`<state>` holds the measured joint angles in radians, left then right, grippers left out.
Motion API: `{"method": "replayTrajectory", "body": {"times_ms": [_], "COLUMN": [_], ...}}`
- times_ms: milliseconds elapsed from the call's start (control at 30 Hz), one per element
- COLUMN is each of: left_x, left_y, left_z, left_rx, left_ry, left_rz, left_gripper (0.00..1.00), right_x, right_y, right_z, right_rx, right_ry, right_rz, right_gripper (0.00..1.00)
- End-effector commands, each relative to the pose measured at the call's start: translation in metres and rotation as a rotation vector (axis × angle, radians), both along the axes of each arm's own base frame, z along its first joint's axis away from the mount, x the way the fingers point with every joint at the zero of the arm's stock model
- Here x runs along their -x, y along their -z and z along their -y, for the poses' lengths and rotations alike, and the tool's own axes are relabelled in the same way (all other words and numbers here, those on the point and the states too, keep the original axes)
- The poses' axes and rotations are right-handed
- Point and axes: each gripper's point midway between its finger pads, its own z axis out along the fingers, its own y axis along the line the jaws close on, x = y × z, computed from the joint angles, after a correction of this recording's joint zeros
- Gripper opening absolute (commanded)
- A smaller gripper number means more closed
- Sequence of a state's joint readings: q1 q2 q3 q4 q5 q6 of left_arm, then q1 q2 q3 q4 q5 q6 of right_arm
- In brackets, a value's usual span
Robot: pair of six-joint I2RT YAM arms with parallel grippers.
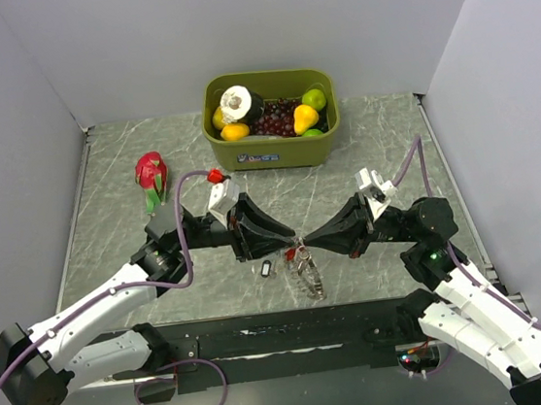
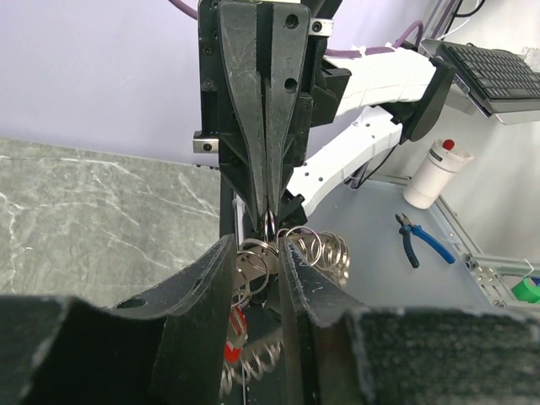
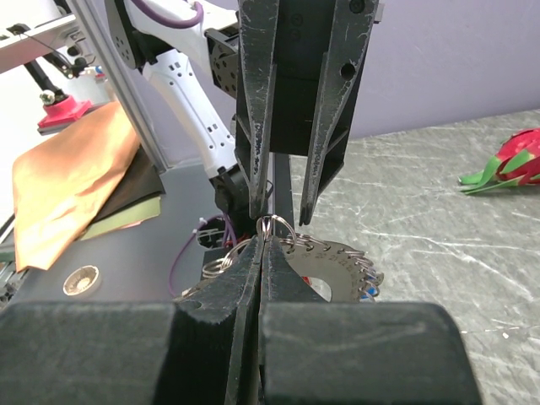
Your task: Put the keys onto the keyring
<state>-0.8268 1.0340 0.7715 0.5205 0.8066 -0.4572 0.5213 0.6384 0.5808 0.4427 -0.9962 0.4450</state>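
Your right gripper (image 3: 265, 243) is pressed together, pinching a thin wire loop (image 3: 275, 224) at bench (image 1: 117, 225) centre. Left gripper (image 2: 256, 253) spread, straddling silvery rings (image 2: 304, 240). Coil-rimmed grey keyring (image 3: 337, 253) just beside the loop; keys (image 1: 310, 278) trail lengthwise toward 6 o'clock in the top view.

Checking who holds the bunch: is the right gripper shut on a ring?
Yes, the right gripper has its fingers pressed together, pinching a small ring at their tips.

Keyring (image 1: 302, 254) between left tool (image 1: 292, 241), right tool (image 1: 307, 242)
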Motion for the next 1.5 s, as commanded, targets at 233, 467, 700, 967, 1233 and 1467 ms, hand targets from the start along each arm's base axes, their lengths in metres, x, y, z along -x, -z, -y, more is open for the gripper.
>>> {"method": "replayTrajectory", "body": {"times_ms": [233, 467, 700, 967, 1233, 1467], "left_x": [0.008, 0.012, 0.004, 0.001, 0.003, 0.003], "left_y": [-0.042, -0.036, -0.026, -0.016, -0.015, -0.017], "left_z": [-0.012, -0.007, -0.007, -0.002, -0.001, -0.002], "left_rx": [0.103, 0.107, 0.086, 0.073, 0.072, 0.069], "left_ry": [-0.023, 0.000, -0.055, -0.051, -0.035, -0.037], "left_rz": [0.071, 0.048, 0.028, 0.009, 0.012, 0.016], "left_gripper": [0.32, 0.30, 0.27, 0.25, 0.25, 0.25], "right_x": [0.004, -0.001, -0.002, 0.003, 0.002, 0.003], "right_y": [-0.017, -0.021, -0.023, -0.029, -0.032, -0.034], "right_z": [0.003, 0.004, 0.006, 0.008, 0.009, 0.009], "right_rx": [-0.065, -0.086, -0.113, -0.137, -0.161, -0.173], "right_ry": [0.011, 0.047, 0.066, 0.059, 0.068, 0.061], "right_rz": [0.080, 0.054, 0.045, 0.065, 0.062, 0.062], "right_gripper": [0.00, 0.00, 0.00, 0.00, 0.00, 0.00]}}
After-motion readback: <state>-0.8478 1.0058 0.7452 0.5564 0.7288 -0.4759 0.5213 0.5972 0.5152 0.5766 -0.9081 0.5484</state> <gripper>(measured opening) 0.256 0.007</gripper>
